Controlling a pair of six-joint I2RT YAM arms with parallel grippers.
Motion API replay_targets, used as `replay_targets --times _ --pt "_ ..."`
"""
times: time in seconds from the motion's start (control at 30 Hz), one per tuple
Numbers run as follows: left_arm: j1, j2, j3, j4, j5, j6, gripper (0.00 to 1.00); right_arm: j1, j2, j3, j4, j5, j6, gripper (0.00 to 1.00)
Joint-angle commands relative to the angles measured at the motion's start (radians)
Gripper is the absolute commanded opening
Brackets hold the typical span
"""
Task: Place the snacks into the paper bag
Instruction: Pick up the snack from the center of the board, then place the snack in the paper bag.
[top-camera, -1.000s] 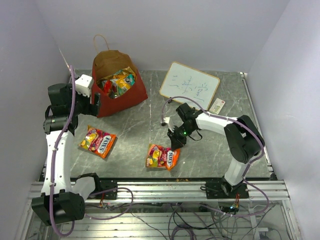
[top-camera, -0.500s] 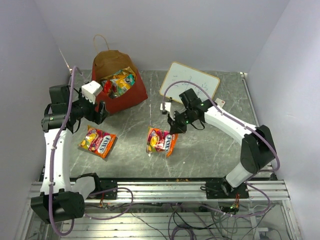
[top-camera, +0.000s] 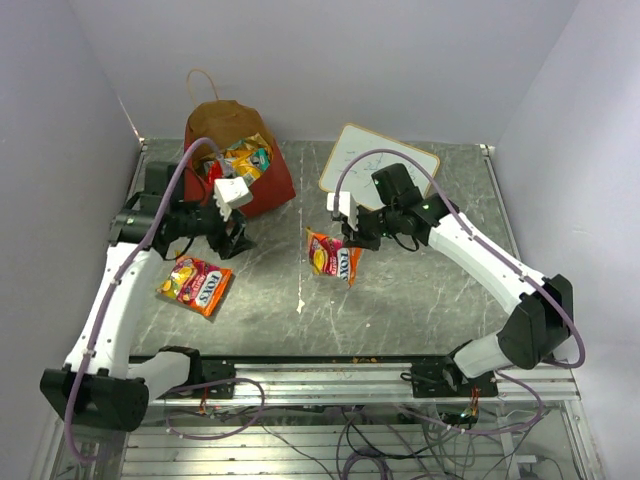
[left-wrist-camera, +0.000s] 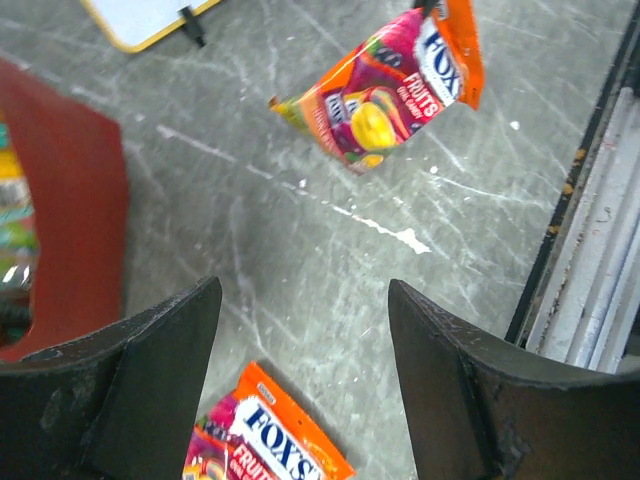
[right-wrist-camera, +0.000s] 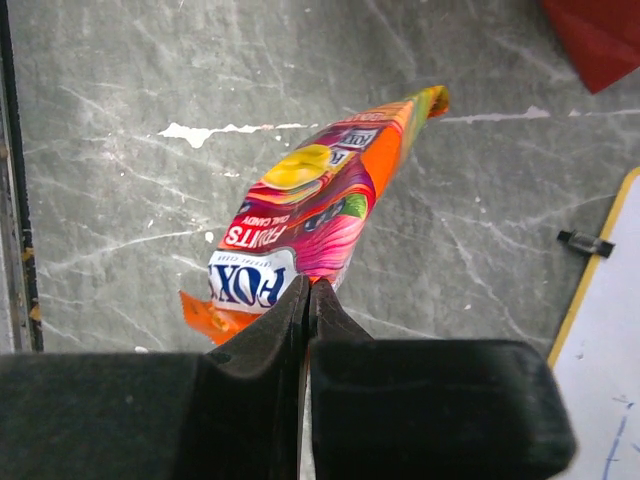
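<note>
An orange Fox's candy packet hangs above the table, pinched at its edge by my shut right gripper. A second Fox's packet lies flat on the table at the left. My left gripper hovers open over the table just beyond that packet, nothing between its fingers. The red paper bag stands at the back left, mouth open, with several snacks inside.
A whiteboard with writing lies at the back right, a small white box beside it. The metal rail runs along the table's near edge. A white smear marks the grey table.
My right gripper has shut on the middle packet and lifted it up and back toward the bag. My left arm swung right from the bag's side over the table.
</note>
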Motion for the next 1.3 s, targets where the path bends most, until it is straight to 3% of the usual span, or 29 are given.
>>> replay_targets --times 0.0,0.47,0.8,1.0,1.27 --pt "-0.101 0.074 0.061 0.037 0.054 0.041 0.78 0.010 -0.040 0.062 -0.011 -0.008 -0.069 0.00" --pt "-0.373 0.428 0.260 0.131 0.104 0.042 0.79 0.024 -0.139 0.115 -0.079 -0.030 -0.092 0.00" --pt "-0.449 0.630 0.395 0.047 0.236 0.159 0.80 0.026 -0.188 0.124 -0.103 -0.027 -0.073 0.00" --pt "-0.484 0.672 0.395 0.045 0.248 0.155 0.60 0.026 -0.199 0.111 -0.097 -0.024 -0.066 0.00" --pt "-0.490 0.683 0.404 0.038 0.256 0.143 0.20 0.026 -0.211 0.082 -0.079 -0.009 -0.064 0.00"
